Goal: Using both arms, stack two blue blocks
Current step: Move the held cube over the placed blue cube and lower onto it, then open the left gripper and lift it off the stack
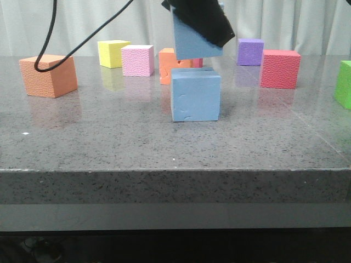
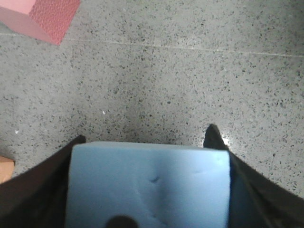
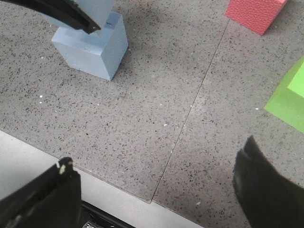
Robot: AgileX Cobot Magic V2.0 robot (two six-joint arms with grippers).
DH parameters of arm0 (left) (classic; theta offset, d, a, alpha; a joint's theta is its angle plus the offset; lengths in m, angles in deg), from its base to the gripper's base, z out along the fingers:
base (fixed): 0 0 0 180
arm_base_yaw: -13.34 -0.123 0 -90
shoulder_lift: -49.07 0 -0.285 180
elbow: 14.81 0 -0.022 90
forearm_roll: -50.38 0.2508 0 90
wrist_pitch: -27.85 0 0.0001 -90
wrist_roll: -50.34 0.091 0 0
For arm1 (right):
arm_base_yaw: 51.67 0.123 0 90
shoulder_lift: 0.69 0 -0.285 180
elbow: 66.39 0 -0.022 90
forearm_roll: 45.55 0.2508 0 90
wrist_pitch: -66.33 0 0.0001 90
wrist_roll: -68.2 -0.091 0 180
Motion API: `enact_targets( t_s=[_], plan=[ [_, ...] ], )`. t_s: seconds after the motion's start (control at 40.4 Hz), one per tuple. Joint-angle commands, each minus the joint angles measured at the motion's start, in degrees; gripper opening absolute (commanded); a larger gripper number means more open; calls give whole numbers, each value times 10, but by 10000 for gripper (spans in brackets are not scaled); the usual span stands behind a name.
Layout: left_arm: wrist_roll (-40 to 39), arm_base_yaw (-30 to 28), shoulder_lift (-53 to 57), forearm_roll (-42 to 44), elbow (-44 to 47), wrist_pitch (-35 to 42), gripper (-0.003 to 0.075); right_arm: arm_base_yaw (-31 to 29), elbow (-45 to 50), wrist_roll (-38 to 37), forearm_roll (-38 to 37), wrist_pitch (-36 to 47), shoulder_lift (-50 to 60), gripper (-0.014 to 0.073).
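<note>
Sky-blue block (image 1: 189,41) tilted in clamped left fingers (image 2: 42,190); right fingers (image 3: 266,190) spread, empty.

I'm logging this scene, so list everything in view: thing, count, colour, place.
blue blocks: 2, sky blue; one on the table centre, one held just above it
orange cubes: 2, orange; far left, behind the blue blocks
yellow cube: 1, yellow, back left
pink cube: 1, pink, beside the yellow cube
purple cube: 1, purple, back right
red cubes: 2, red; right, partly hidden behind the blue blocks
green cube: 1, green, right edge
table: 1, grey speckled
left gripper: 1, black, gripping the raised blue block
right gripper: 1, black, open over the table's near edge
</note>
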State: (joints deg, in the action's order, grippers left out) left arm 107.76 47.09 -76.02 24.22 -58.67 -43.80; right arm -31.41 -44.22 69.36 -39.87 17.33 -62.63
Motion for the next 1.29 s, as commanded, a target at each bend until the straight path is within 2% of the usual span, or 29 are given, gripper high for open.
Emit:
enact_targets(
  t_s=[0.0,0.347,0.594,1.04,1.263],
  plan=[
    [-8,2,32,-17,-7,-20,417,-2,-13,4,-3,30,5,652],
    [-4,4,32,-16,8,-20,419,-2,-13,4,-3,30,5,652],
    [-4,4,32,-15,8,-20,551,-2,-13,4,-3,30,5,652],
    [-4,4,38,-19,2,-20,565,-2,-13,4,-3,30,5,652],
    [-26,4,44,-22,-31,-9,614,-2,-13,4,-3,30,5,652]
  ],
)
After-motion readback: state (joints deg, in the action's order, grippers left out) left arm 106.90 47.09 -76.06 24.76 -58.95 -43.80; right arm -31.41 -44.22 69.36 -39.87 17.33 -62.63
